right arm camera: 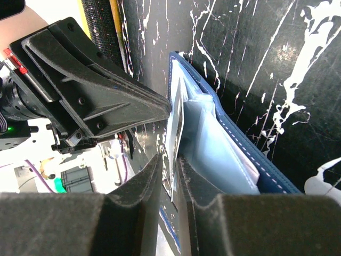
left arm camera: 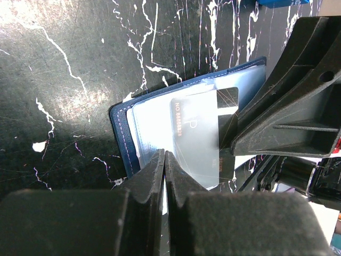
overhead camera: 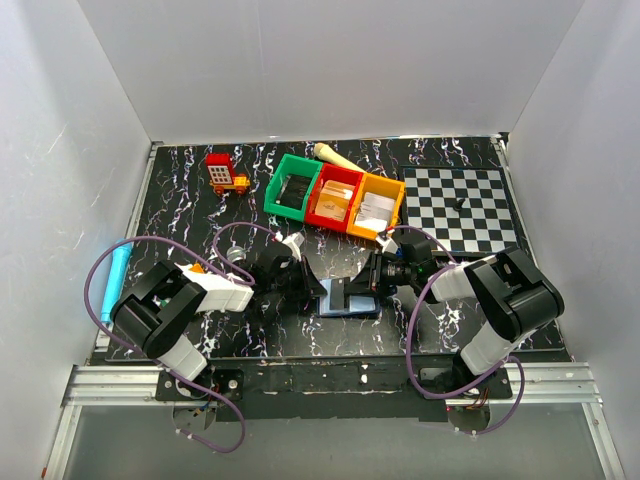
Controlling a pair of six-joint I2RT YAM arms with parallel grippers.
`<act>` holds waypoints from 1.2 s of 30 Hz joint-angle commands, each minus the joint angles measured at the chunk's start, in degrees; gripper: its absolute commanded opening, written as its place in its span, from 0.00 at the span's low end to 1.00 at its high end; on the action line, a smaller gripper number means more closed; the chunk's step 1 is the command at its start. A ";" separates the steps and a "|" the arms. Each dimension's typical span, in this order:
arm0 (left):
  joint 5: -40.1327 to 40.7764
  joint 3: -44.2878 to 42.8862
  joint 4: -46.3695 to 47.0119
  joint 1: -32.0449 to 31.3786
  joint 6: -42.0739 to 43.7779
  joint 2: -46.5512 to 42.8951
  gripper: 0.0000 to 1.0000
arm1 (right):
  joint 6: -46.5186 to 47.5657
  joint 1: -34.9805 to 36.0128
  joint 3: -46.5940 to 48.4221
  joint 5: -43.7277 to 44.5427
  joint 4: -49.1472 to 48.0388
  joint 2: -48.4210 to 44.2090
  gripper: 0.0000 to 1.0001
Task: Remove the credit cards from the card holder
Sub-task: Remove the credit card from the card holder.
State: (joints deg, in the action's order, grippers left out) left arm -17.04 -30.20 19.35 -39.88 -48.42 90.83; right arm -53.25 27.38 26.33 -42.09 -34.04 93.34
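Observation:
The card holder [overhead camera: 350,300] lies open on the black marbled table between both arms, navy outside and blue-grey inside [left arm camera: 120,133] [right arm camera: 213,144]. A silvery credit card [left arm camera: 194,144] sits under its clear sleeve. My left gripper [left arm camera: 164,153] [overhead camera: 312,290] is shut with nothing between its fingers, its tips pressing on the holder's left part. My right gripper [right arm camera: 170,157] [overhead camera: 375,283] is shut on the edge of a thin, shiny credit card [right arm camera: 176,122] that stands up out of the holder. The left fingers [right arm camera: 122,101] show in the right wrist view, and the right fingers [left arm camera: 287,117] in the left wrist view.
Behind the holder stand a green bin [overhead camera: 293,187], a red bin [overhead camera: 335,197] and a yellow bin [overhead camera: 377,205]. A checkered mat [overhead camera: 465,205] lies at the back right. A red toy [overhead camera: 225,175] sits at the back left, and a light blue stick [overhead camera: 115,280] lies at the left edge.

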 commanded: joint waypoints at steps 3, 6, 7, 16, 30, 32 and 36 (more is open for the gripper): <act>1.57 0.66 -5.38 -0.29 1.84 1.46 0.00 | -0.18 -0.13 0.48 -1.24 -2.70 -0.44 0.16; 1.83 0.84 -5.56 -0.29 1.49 1.20 0.00 | -0.10 -0.22 0.13 -1.16 -2.70 -0.79 0.09; 2.01 0.93 -5.56 -0.29 1.32 1.28 0.00 | -0.10 -0.30 0.04 -1.16 -2.70 -0.97 0.06; 2.27 1.10 -5.73 -0.29 1.14 0.84 0.00 | 0.78 -0.57 -0.57 -1.07 -1.21 -2.46 0.01; 2.80 1.89 -5.38 -0.29 0.79 -0.21 0.00 | 9.48 -1.53 2.32 2.62 16.36 -9.57 0.01; 2.89 1.89 -5.55 -0.29 0.79 -0.65 0.00 | 11.23 -1.80 3.11 3.50 20.57 -11.59 0.01; 2.45 0.93 -6.69 -0.20 1.40 -1.62 0.00 | 16.86 -1.89 5.66 6.66 30.50 -15.81 0.01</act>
State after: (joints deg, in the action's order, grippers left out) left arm -16.73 -29.98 18.96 -39.88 -48.66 90.41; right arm -43.24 25.82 28.23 -37.91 -14.33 82.11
